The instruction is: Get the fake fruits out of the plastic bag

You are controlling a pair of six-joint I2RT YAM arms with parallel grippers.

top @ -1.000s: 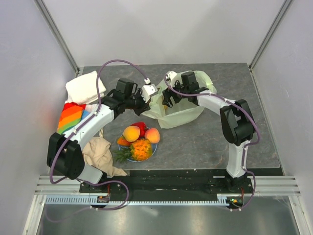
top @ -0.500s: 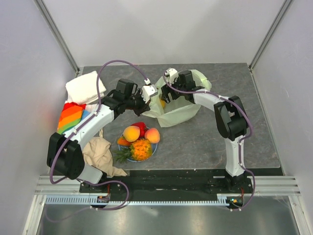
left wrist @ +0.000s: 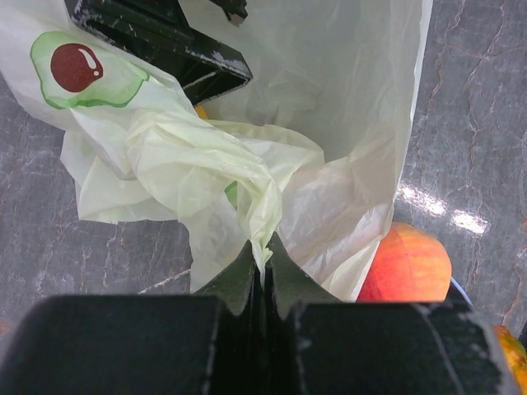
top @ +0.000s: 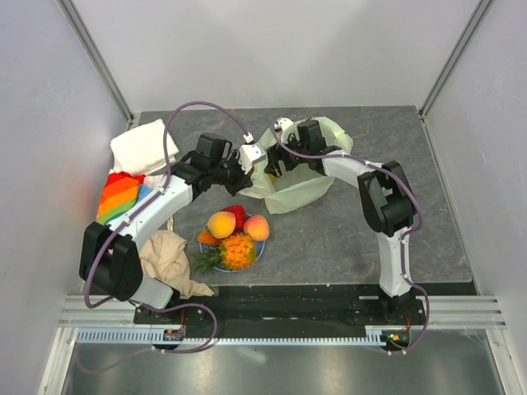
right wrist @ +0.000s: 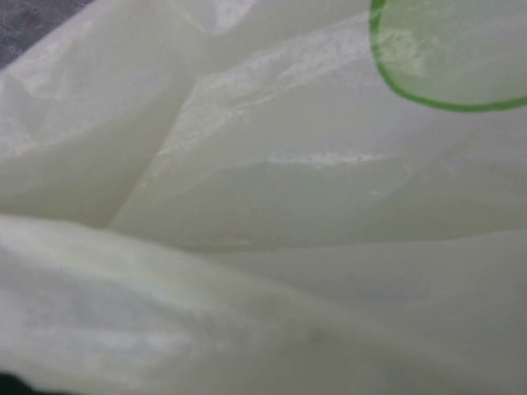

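Grey stone-patterned table (top: 395, 164) beneath everything.

Plastic bag (top: 300, 191), thin and pale yellow-green, crumpled on the table just behind the plate. Mouth turned upward. Printed avocado motif on the film in the left wrist view.

White cloth (top: 140, 148) folded well to the left and rear of the plate. Rainbow-striped cloth (top: 119, 197) to the plate's left. Beige cloth (top: 169, 259) bunched just beside the plate on its near left.

Round light-blue plate (top: 259, 249) near the front middle of the table, loaded with fake fruits (top: 235, 234). Orange pineapple (top: 237, 251) with green crown at the plate's near side. Yellow-orange round one (top: 221, 224) at the plate's rear left. Peach (top: 256, 226) at the rear right. Red piece (top: 237, 211) at the very back of the plate, partly hidden behind those two.

Left claw (left wrist: 262, 267) behind the plate at the bag's near edge, clamped shut on a gathered fold of bag film.

Right claw (top: 272, 164) behind the plate, reaching into the bag's mouth. Black fingers (left wrist: 165, 45) standing apart in the left wrist view, gripping nothing visible. Only bag film in its own camera.

Sliver of yellow-orange piece (left wrist: 200, 110) inside the bag, just under one of those fingers; too little showing to name.
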